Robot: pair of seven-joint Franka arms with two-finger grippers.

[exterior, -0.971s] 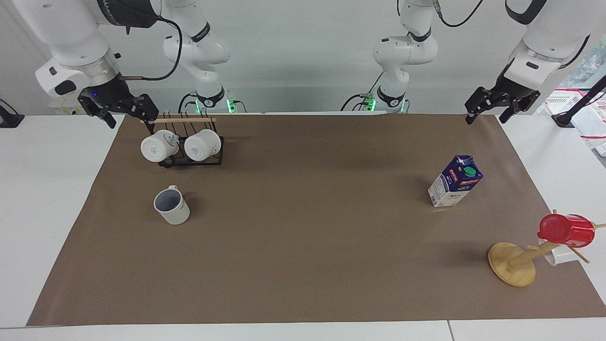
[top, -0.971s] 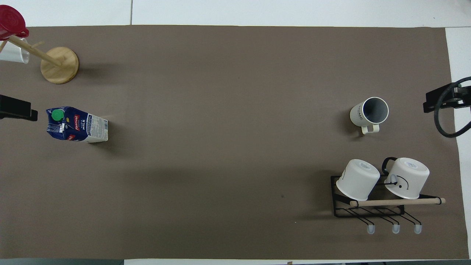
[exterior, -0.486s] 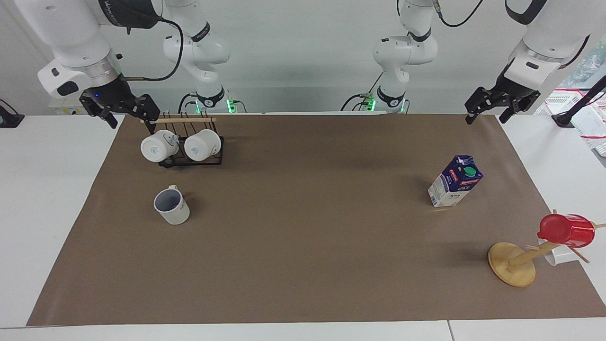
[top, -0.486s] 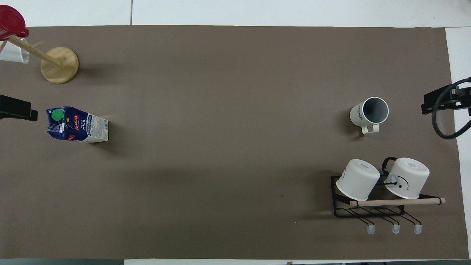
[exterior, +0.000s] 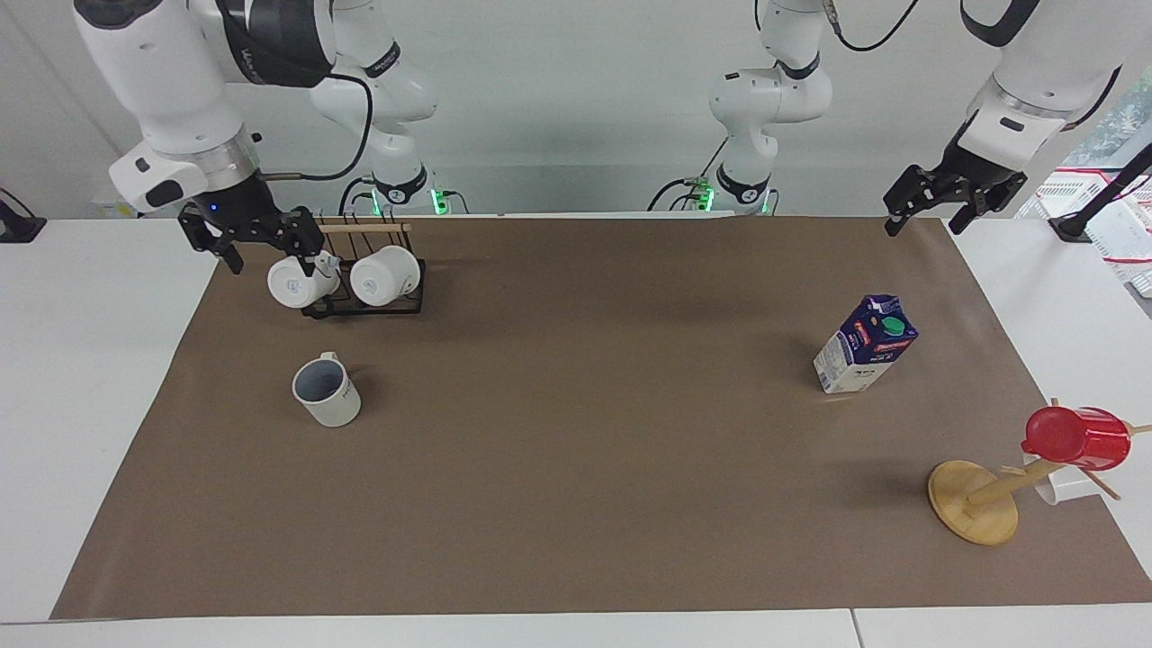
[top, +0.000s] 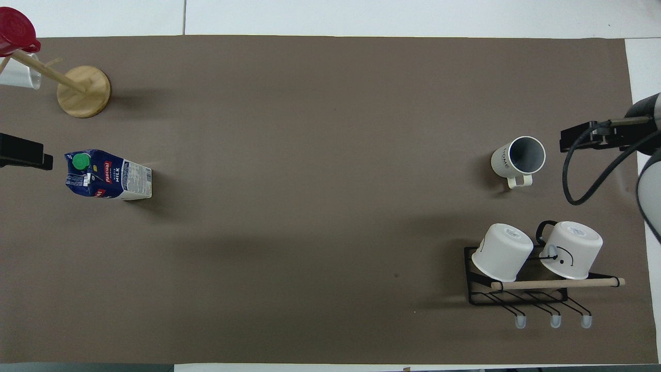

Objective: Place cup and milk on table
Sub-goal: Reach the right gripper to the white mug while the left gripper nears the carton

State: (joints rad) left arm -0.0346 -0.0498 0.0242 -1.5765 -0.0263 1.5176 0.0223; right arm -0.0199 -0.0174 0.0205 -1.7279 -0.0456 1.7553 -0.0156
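A: In the overhead view the left gripper [top: 26, 157] is cut by the edge, only a dark block showing; the right gripper [top: 588, 138] shows as a black bar, its fingertips not made out.

B: The red mug [top: 15, 35] is clipped at the corner there; the white cup [top: 20, 76] under it runs off the edge too.

A: In the facing view that white cup [exterior: 1066, 490] is partly hidden by the red mug; the lettering on the cup [exterior: 326, 392] is too small to read.

B: The print on the milk [exterior: 866, 346] is perhaps a brand name; illegible from there.
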